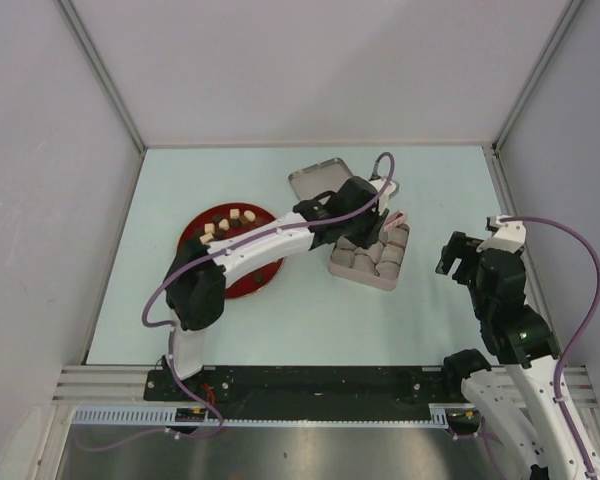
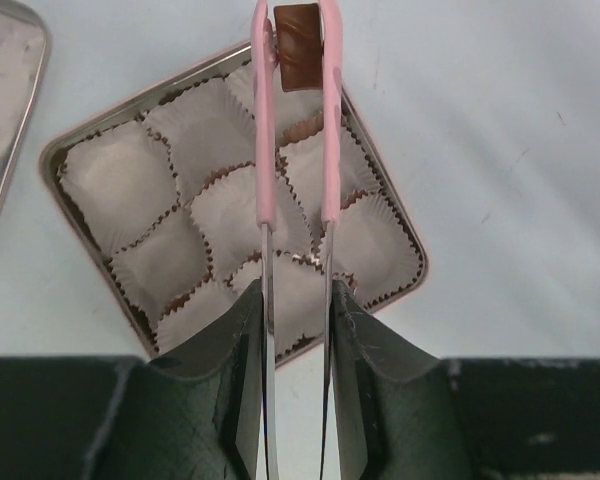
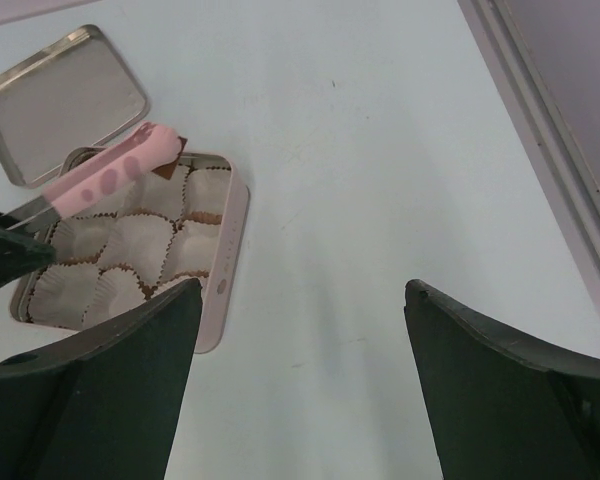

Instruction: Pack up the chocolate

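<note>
My left gripper (image 2: 297, 300) is shut on a pair of pink tongs (image 2: 265, 150). The tongs' tips pinch one dark brown chocolate (image 2: 298, 45) above the far corner of the square metal tin (image 2: 52, 152), which holds crinkled white paper cups. From above, the left gripper (image 1: 365, 215) hangs over the tin (image 1: 338, 268). More chocolate (image 1: 230, 220), dark and cream pieces, lies on the red plate (image 1: 192, 235) to the left. My right gripper (image 3: 300, 300) is open and empty over bare table, to the right of the tin (image 3: 230, 260).
The tin's lid (image 1: 315, 180) lies open side up behind the tin, also seen in the right wrist view as the lid (image 3: 65, 105). The enclosure's white walls and metal frame bound the table on three sides. The right arm (image 1: 500, 290) stands at the right edge.
</note>
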`<action>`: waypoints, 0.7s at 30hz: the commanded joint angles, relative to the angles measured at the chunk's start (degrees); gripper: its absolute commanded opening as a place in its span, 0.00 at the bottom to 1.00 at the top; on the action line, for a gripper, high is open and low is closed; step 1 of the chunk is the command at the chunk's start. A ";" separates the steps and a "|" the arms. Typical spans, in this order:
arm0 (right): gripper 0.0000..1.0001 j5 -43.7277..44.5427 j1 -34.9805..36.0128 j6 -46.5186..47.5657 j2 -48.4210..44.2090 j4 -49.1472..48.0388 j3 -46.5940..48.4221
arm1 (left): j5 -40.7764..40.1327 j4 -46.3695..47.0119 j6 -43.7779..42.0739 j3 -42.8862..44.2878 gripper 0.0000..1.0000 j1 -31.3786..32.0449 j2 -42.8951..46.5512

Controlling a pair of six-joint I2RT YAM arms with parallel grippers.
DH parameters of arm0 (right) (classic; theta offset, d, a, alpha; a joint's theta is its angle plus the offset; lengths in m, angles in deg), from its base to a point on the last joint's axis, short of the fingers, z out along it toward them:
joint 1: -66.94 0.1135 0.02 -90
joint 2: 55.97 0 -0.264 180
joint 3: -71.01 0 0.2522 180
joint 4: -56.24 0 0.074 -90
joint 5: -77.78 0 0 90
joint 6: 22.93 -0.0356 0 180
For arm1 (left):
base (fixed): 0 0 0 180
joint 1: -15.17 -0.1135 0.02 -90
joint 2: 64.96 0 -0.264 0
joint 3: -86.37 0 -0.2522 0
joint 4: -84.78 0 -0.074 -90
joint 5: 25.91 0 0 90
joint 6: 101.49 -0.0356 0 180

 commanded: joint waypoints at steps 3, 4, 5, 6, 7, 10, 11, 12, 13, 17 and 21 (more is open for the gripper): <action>0.87 -1.03 0.69 -0.43 0.08 -2.39 -0.07 | -3.43 -0.87 -4.41 7.42 0.09 1.41 -5.07; 0.86 -1.12 0.69 -0.34 0.08 -2.40 -0.16 | -3.78 -0.70 -4.67 7.68 0.09 1.50 -5.43; 0.87 -1.12 0.69 -0.25 0.08 -2.40 -0.24 | -3.96 -0.70 -4.85 7.94 0.09 1.59 -5.78; 0.87 -1.12 0.69 -0.25 0.08 -2.48 -0.24 | -4.05 -0.61 -5.20 8.03 0.10 1.68 -6.48; 0.87 -1.21 0.69 -0.25 0.08 -2.40 -0.24 | -4.22 -0.43 -5.46 8.47 0.11 1.68 -6.92; 0.87 -1.21 0.78 -0.25 0.07 -2.48 -0.24 | -4.23 -0.69 -6.17 9.87 0.12 1.68 -8.50; 0.86 -1.21 0.78 -0.25 0.16 -2.57 -0.24 | -4.22 -0.87 -6.26 10.23 0.13 1.68 -8.94; 0.86 -1.21 0.78 -0.17 0.16 -2.57 -0.33 | -4.22 -1.05 -6.43 10.58 0.13 1.68 -9.38; 0.87 -1.30 0.78 -0.34 0.25 -2.48 -0.33 | -4.22 -1.31 -6.52 11.02 0.13 1.68 -10.00; 0.87 -1.30 0.78 -0.16 0.34 -2.66 -0.33 | -4.31 -1.49 -6.87 11.20 0.15 1.68 -10.96; 0.87 -1.21 0.78 -0.16 0.43 -2.75 -0.42 | -4.58 -2.45 -7.14 12.08 0.16 1.68 -12.11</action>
